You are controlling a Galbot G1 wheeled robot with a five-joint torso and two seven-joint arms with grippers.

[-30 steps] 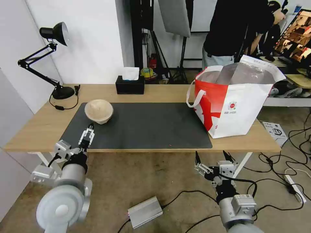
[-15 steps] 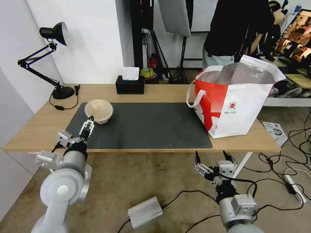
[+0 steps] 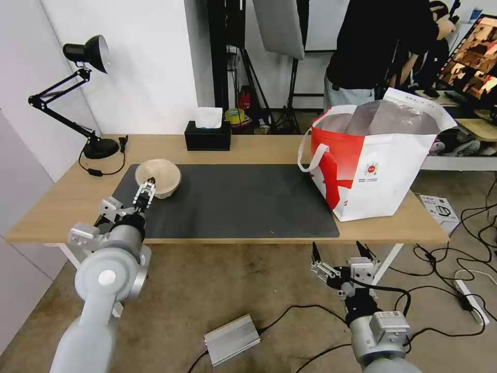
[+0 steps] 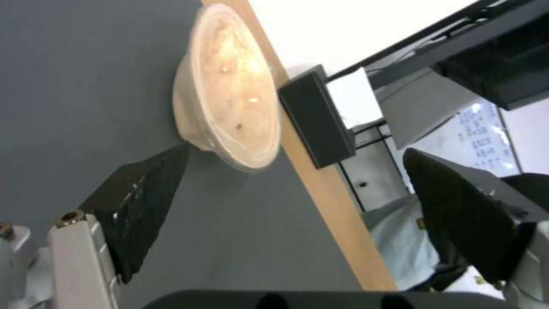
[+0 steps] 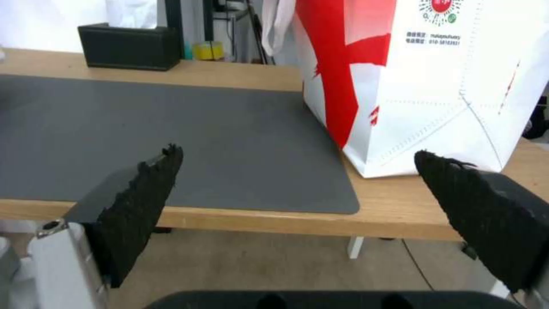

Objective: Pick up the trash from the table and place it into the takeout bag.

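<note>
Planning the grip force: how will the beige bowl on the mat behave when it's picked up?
The beige bowl looks like thin plastic, so probably light and easily crushed. Its round wall may slip between the open left gripper's fingers. Resting loose on the mat, it would likely slide if nudged.

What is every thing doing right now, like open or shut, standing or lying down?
Beige bowl: upright on the mat, not gripped.
Takeout bag: standing, mouth open.
Left gripper: open, at the bowl's near side.
Right gripper: open, in front of the table edge.
Tissue box: upright, tissue sticking out.
Desk lamp: standing.
</note>
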